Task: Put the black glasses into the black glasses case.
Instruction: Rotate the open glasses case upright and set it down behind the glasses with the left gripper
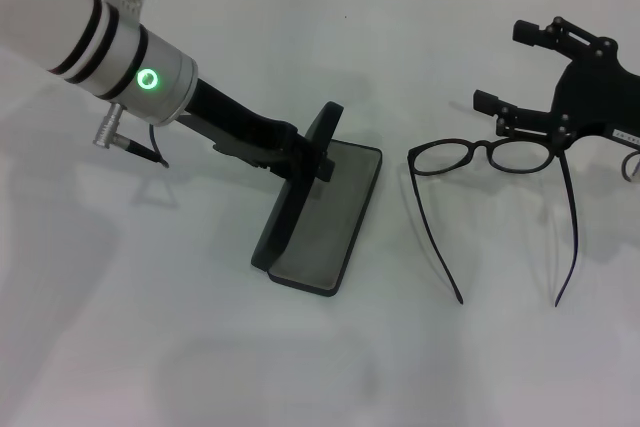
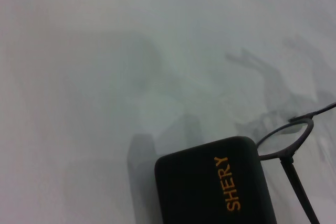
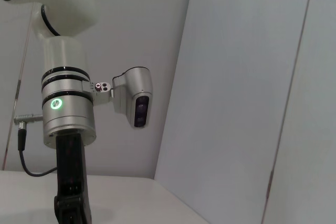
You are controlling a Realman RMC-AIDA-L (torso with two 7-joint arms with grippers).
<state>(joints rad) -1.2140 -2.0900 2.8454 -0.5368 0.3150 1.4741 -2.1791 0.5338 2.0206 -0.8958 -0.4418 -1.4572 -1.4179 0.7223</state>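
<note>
the white table [image 1: 150,347] held everything, bare and wide toward its near edge and between the two task things. the black glasses case [image 1: 320,215] sat open near the middle, its grey-lined tray flat and the lid standing up on its left side. the left gripper [image 1: 305,152] was at that lid, fingers around its upper rim but not yet clamped on it. the black glasses [image 1: 495,197] lay just right of the case, apart from it, lenses toward the far side and both temple arms unfolded toward the near edge. the right gripper [image 1: 510,72] hovered at the frame's far right lens, fingers spread wide, gripping nothing.

the step in hand looked like the pick-up. a good grasp would probably close on the frame front or bridge, not on a slim temple, which could flex or twist away. the splayed temples seemed longer than the tray is wide, so they would likely overhang or snag the lid. the open strip between case and glasses gave room to carry them leftward.
</note>
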